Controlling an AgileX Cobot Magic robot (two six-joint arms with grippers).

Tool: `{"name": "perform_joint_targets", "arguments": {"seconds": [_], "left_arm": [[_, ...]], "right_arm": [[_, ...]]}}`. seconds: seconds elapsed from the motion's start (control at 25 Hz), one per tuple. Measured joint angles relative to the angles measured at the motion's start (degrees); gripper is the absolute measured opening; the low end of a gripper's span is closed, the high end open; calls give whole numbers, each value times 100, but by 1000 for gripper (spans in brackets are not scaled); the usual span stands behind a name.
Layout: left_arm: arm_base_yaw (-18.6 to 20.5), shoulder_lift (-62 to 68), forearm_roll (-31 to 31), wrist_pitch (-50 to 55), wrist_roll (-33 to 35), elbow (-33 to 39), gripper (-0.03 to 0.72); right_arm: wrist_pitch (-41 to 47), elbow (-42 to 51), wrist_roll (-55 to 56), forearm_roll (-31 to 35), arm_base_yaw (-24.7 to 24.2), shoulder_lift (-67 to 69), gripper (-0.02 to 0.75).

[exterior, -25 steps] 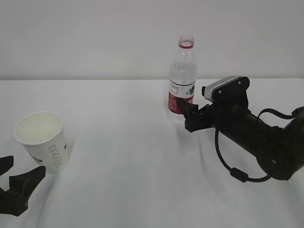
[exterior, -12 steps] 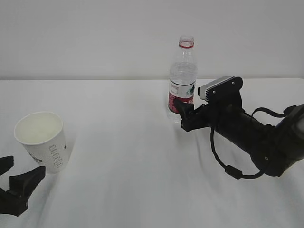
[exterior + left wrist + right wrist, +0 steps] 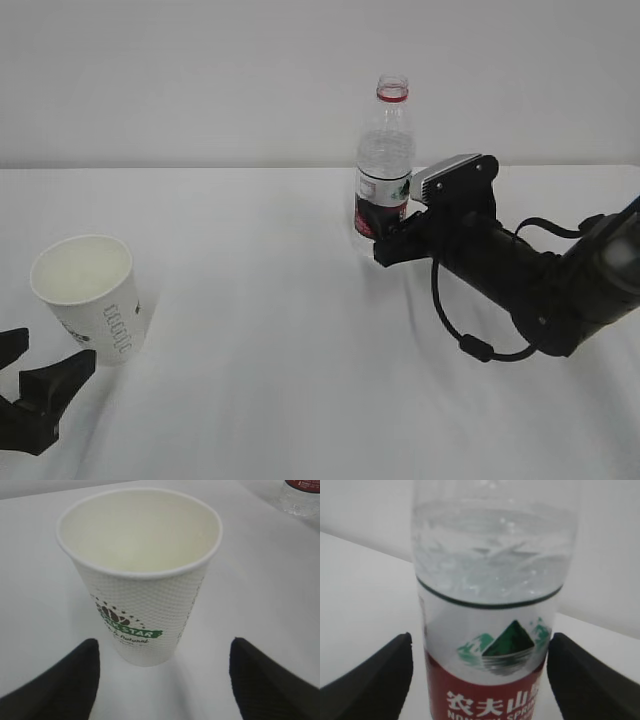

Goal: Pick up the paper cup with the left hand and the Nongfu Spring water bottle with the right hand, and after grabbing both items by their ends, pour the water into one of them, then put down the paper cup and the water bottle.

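The white paper cup [image 3: 92, 295] stands upright and empty at the left of the table, its green logo [image 3: 127, 627] facing the left wrist camera. My left gripper [image 3: 35, 368] sits open just in front of it, and its two black fingertips [image 3: 82, 672] stop short of the cup's base. The Nongfu Spring water bottle [image 3: 385, 165] stands uncapped at the back middle. Water [image 3: 492, 565] fills it to above the label. My right gripper [image 3: 386, 236] is open, with one black fingertip [image 3: 385, 675] on each side of the red-and-white label [image 3: 487, 680]; whether they touch it I cannot tell.
A white cloth covers the table [image 3: 280, 380], which runs back to a pale wall. The right arm [image 3: 520, 275] with its looping black cable [image 3: 470, 345] lies low over the right side of the table.
The right arm has slid left and toward the back, bringing its fingers alongside the bottle's label. The left gripper and the cup have not moved.
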Motion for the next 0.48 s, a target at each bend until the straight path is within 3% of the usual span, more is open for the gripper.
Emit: {"name": "perform_joint_targets", "arguments": {"seconds": [0.48], "left_arm": [[0, 0, 0, 0, 0, 0, 589]], "right_arm": [[13, -313, 70, -25, 0, 325, 629]]}}
